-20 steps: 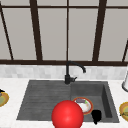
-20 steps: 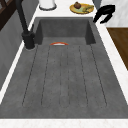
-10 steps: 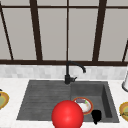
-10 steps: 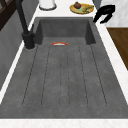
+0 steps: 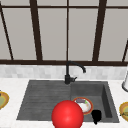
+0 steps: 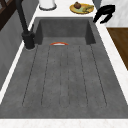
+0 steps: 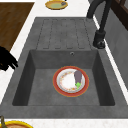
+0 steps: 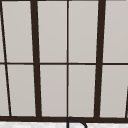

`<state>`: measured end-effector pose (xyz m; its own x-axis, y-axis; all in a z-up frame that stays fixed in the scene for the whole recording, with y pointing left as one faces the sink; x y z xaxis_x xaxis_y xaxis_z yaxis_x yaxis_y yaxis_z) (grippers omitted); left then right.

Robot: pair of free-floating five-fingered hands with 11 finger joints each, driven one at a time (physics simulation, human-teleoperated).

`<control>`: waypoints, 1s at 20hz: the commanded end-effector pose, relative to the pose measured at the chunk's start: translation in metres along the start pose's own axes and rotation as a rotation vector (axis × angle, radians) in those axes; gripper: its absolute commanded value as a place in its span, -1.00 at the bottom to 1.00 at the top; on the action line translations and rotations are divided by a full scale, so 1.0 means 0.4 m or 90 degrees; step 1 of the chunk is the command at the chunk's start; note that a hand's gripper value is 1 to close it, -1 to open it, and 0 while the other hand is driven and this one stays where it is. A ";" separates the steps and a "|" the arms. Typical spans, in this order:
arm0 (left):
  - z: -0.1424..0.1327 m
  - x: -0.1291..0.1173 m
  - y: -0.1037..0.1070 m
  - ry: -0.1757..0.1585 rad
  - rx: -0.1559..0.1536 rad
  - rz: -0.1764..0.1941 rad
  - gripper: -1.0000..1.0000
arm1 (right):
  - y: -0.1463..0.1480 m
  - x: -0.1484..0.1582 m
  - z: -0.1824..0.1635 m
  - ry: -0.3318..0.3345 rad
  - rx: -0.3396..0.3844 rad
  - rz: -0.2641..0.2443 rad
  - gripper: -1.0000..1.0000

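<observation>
Black right hand [image 5: 96, 116] hovers, seemingly uncurled, beside the red-rimmed plate [image 5: 86, 108].

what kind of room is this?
Most likely a kitchen: a dark sink with a black tap, a red-rimmed plate of food in the basin, under a window.

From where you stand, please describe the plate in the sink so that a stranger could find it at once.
Start at the dark grey sink under the window and look into its deep basin, beside the black faucet. The plate lies flat on the basin floor. Unlike the yellow plates on the counter, it has a red rim, a white centre and a purple eggplant.
</observation>
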<state>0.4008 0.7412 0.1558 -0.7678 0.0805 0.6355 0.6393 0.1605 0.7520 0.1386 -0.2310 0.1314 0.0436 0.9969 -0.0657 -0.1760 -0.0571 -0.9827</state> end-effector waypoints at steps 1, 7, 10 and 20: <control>-0.020 -0.007 -0.009 0.005 -0.005 0.000 -1.00 | 0.000 0.000 0.000 0.000 0.000 0.000 0.00; -0.030 -0.015 -0.028 0.006 -0.003 -0.003 -1.00 | 0.000 0.000 0.000 0.000 0.000 0.000 0.00; -0.026 -0.017 -0.033 -0.006 -0.016 -0.011 1.00 | 0.000 0.000 0.000 0.000 0.000 0.000 0.00; -0.030 -0.016 0.001 -0.010 0.024 -0.163 1.00 | 0.000 0.000 0.000 0.000 0.000 0.000 0.00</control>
<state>0.4049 0.7243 0.1574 -0.9093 0.0415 0.4140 0.4133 0.2047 0.8873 0.1386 -0.2310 0.1314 0.0436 0.9969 -0.0657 -0.1760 -0.0571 -0.9827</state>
